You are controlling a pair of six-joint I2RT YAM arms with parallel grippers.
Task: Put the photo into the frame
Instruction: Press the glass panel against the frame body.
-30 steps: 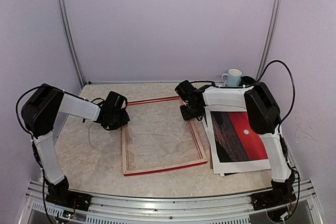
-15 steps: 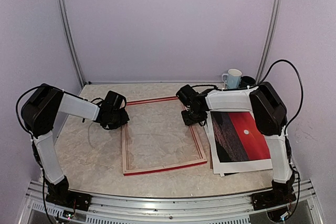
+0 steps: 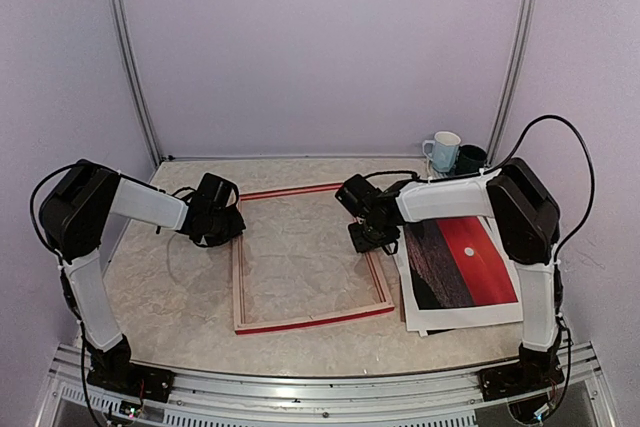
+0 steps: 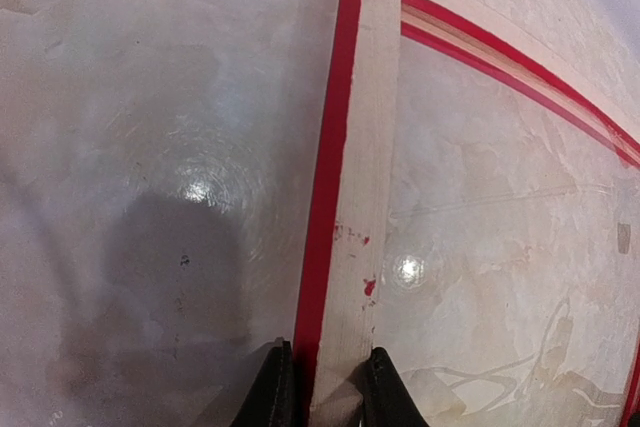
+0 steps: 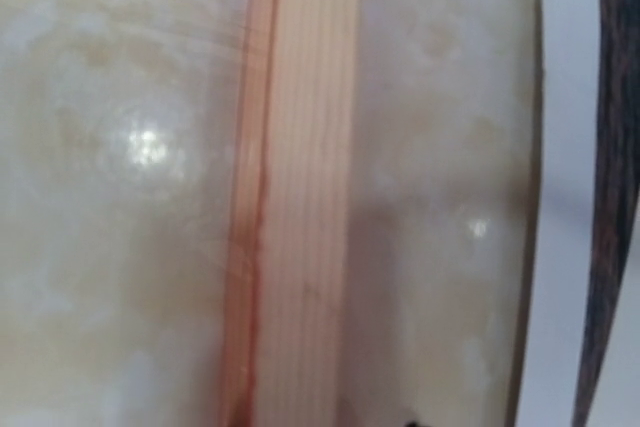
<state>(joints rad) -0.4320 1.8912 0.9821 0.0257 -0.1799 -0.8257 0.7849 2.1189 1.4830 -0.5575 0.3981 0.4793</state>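
The photo (image 3: pixel 455 262) lay flat and picture side up on the surface (image 3: pixel 170 297). It was outside the frame (image 3: pixel 315 321), just to that frame's right, with its white border running close along the right rail. Whether the two touched could not be told. The frame rested flat near the middle of the surface, pale wood upward and red along its edges. The marbled top showed through its opening.

The left hand (image 3: pixel 232 227) sat low at the frame's left rail, near the far left corner. In the left wrist view its two dark fingertips (image 4: pixel 272 392) stood one on each side of that rail and pressed against it, so the hand was closed narrowly on the frame.

The right hand (image 3: pixel 368 235) was down over the far half of the right rail. Its wrist view showed only the pale rail close up, with the photo's white border at the right. The hand was partly open and held nothing.

A white mug (image 3: pixel 443 148) and a dark cup (image 3: pixel 470 158) stood just beside each other at the far right corner, beyond the photo.
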